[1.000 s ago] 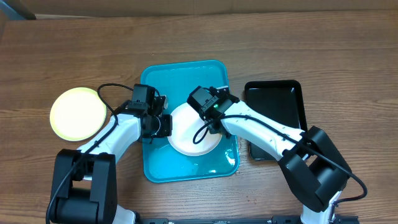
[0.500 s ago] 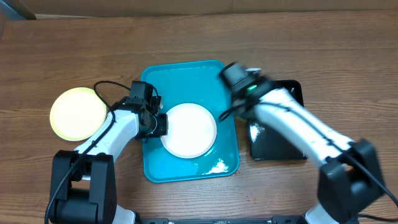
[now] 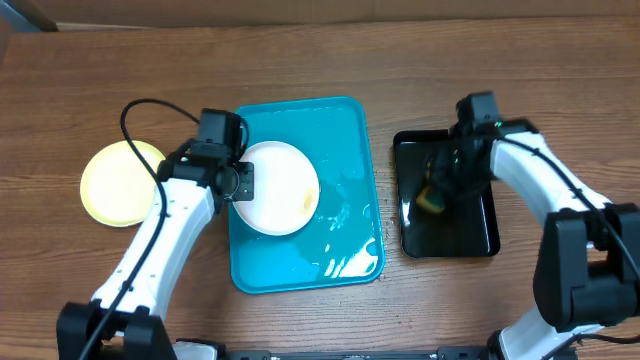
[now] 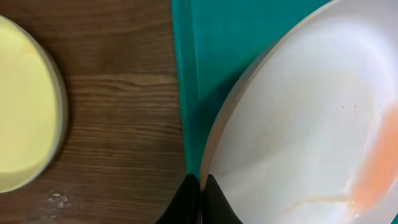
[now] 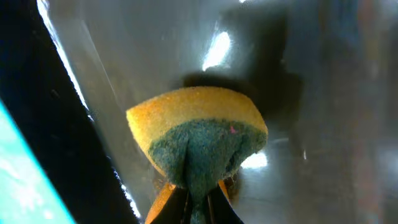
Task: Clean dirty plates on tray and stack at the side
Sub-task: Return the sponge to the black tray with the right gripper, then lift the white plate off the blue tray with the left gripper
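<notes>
The left arm rises from the near-left corner of the table and leans in toward the tray, its wrist bent so that the left gripper is above the tray's left side. The left wrist view shows its two dark fingertips drawn tight together on the rim of a white plate — a firm pinch on the plate's near-left edge. That plate lies over the left part of the turquoise tray, with its left edge right at the tray's left rim; a pale orange smear runs down its right side. It does not sit flat but is tipped up, its gripped edge raised above the tray.

The right arm comes from the near-right corner, elbow out to the right, and bends back down over the black tray. The right gripper is clamped on a sponge — yellow, with a green scouring face squeezed into a fold between the fingers — and holds it just at the glossy black floor. From overhead the sponge shows in the tray's left half.

A pale yellow plate rests on the bare wood to the left of the turquoise tray, near the left arm and apart from the tray. Bright, wet-looking patches shine on the tray's near-right floor.
</notes>
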Controlling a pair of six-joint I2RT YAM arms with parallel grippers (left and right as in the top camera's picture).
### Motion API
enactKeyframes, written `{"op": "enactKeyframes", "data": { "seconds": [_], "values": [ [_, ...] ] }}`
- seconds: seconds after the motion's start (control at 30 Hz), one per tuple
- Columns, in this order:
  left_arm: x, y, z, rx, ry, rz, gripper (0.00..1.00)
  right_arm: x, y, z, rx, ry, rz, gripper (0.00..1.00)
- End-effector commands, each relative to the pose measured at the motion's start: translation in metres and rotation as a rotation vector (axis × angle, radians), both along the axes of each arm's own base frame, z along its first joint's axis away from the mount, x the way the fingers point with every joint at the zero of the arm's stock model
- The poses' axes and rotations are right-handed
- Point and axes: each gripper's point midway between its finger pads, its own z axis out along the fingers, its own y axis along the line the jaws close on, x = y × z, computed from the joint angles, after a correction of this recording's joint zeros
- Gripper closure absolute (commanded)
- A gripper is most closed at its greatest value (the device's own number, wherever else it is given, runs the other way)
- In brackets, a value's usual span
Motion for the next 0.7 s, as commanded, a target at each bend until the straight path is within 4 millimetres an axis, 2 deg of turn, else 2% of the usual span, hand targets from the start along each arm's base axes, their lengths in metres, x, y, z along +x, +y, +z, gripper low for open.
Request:
{"op": "enactKeyframes", "data": {
  "seconds": [0.0,0.17,0.4,0.57,0.67],
  "values": [
    [0.012,0.002,0.045,0.189,-0.131,-0.028,0.96,-0.007,0.014,-0.009,0.055,-0.009,0.055,0.95],
    [0.013,-0.015,0.076,0.377,-0.209,-0.095,0.96,-0.012,0.013,-0.023,0.058,-0.009,0.03,0.94],
    [0.01,-0.047,0.128,0.63,-0.391,-0.153,0.96,-0.014,0.012,-0.025,0.057,-0.009,0.03,0.91],
    [0.0,-0.07,0.152,0.779,-0.476,-0.225,0.96,-0.012,0.013,-0.024,0.059,-0.018,0.03,0.91],
    [-0.006,-0.077,0.166,0.848,-0.527,-0.223,0.96,-0.011,0.013,-0.024,0.059,-0.022,0.03,0.9]
  ]
}}
